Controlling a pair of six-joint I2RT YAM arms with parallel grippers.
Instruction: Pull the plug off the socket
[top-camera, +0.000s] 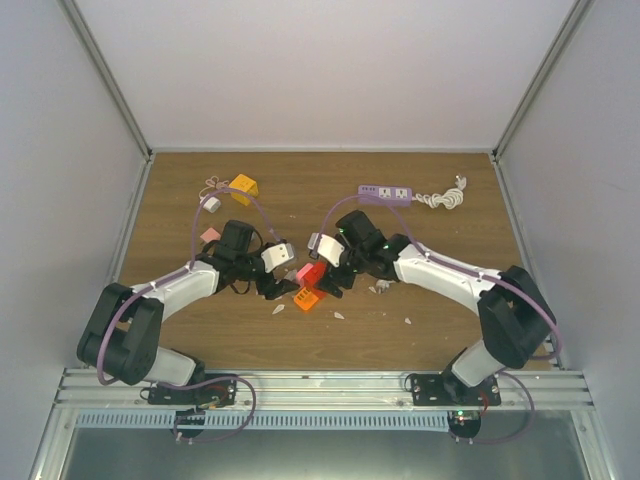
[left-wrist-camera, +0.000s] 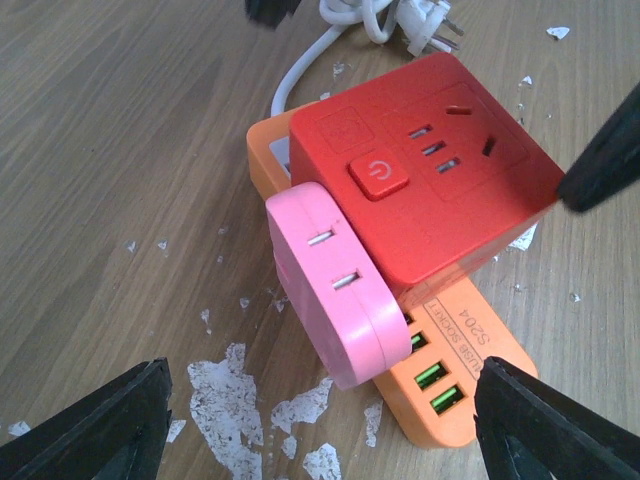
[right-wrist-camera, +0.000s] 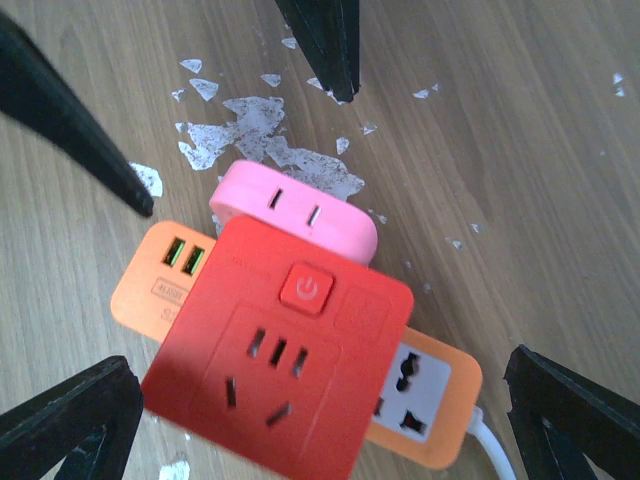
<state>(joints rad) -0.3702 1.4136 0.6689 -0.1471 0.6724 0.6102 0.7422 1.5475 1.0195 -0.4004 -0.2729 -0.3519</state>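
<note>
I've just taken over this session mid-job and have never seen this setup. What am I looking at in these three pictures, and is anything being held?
These are two robot arms bolted at the near edge of a table. The top picture looks down from above and behind them: the left arm is on the left and the right arm on the right, meeting mid-table. The other two pictures come from a camera on each wrist. The black wedges in their bottom corners are that arm's own jaws. Both wrist views show a red cube adapter sitting on an orange power strip, with a pink plug block against the cube's side. Both sets of jaws stand open near this stack, and nothing is held. Further back lie a purple power strip, a yellow cube and a small white adapter.
</note>
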